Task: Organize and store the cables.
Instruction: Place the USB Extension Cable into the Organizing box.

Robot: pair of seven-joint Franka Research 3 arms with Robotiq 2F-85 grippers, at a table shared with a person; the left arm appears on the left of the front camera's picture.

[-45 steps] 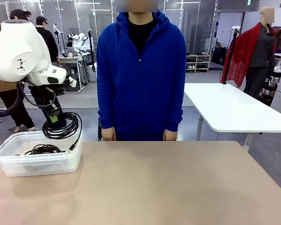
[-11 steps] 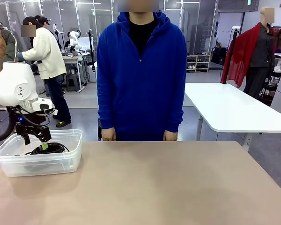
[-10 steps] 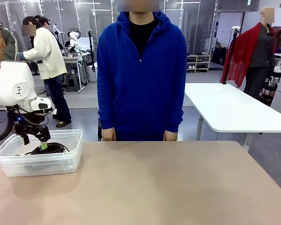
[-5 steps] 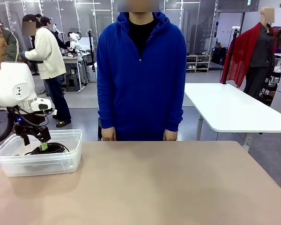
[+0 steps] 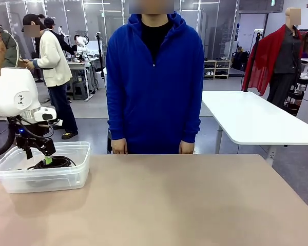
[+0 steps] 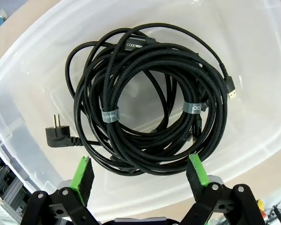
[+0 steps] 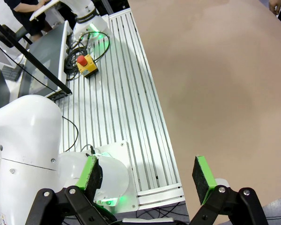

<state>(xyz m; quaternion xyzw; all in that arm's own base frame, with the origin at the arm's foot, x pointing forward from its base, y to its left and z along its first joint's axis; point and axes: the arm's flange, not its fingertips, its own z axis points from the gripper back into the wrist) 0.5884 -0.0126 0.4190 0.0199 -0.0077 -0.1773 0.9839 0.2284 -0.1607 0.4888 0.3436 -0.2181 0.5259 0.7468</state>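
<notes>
My left gripper (image 6: 140, 171) hangs spread and empty above the coiled cables (image 6: 150, 98) in the clear bin (image 5: 66, 179); my right gripper (image 7: 147, 180) is spread too.

Bright, even overhead light – soft shadows, sharp pics; wrist views w/ wide-angle edge bend.

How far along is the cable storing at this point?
Done: the cables, several strapped black coils, lie piled inside the clear bin at the table's left end. In hand: nothing; the left gripper hangs open just above the coils, and the right gripper is open and empty over the table edge. Left: no loose cable shows on the tabletop, so the job looks essentially finished.
</notes>
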